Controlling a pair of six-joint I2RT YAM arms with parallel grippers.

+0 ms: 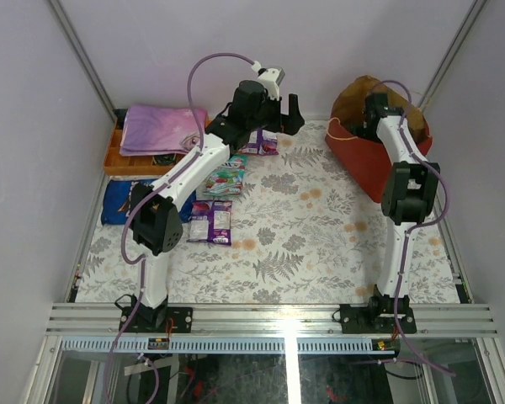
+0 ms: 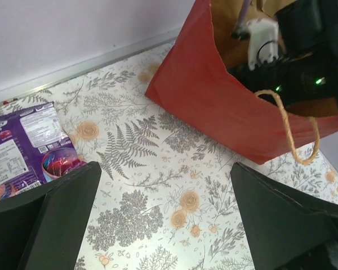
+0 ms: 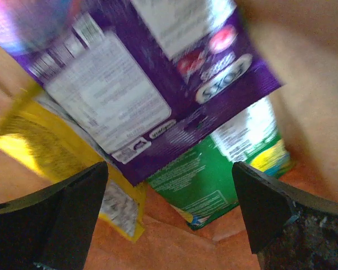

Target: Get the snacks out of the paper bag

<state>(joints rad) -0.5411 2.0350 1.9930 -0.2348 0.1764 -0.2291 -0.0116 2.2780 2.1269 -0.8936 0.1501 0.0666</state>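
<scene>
The red paper bag [image 1: 377, 160] lies at the back right with its brown mouth open, and my right arm reaches into it. In the right wrist view my right gripper [image 3: 169, 219] is open inside the bag. Just ahead of it are three snacks: a purple packet [image 3: 152, 73], a green packet [image 3: 231, 169] and a yellow packet [image 3: 56, 157]. None of them is between the fingers. My left gripper [image 1: 286, 118] hangs open and empty above the table, left of the bag [image 2: 214, 107]. A purple packet [image 2: 31, 149] lies beside it.
On the left of the table lie more packets [image 1: 212, 220], a green-pink packet [image 1: 225, 177] and a blue Doritos bag [image 1: 118, 202]. An orange tray [image 1: 118, 160] holds a folded purple-pink cloth [image 1: 160, 128]. A string handle [image 2: 287, 129] hangs off the bag's rim.
</scene>
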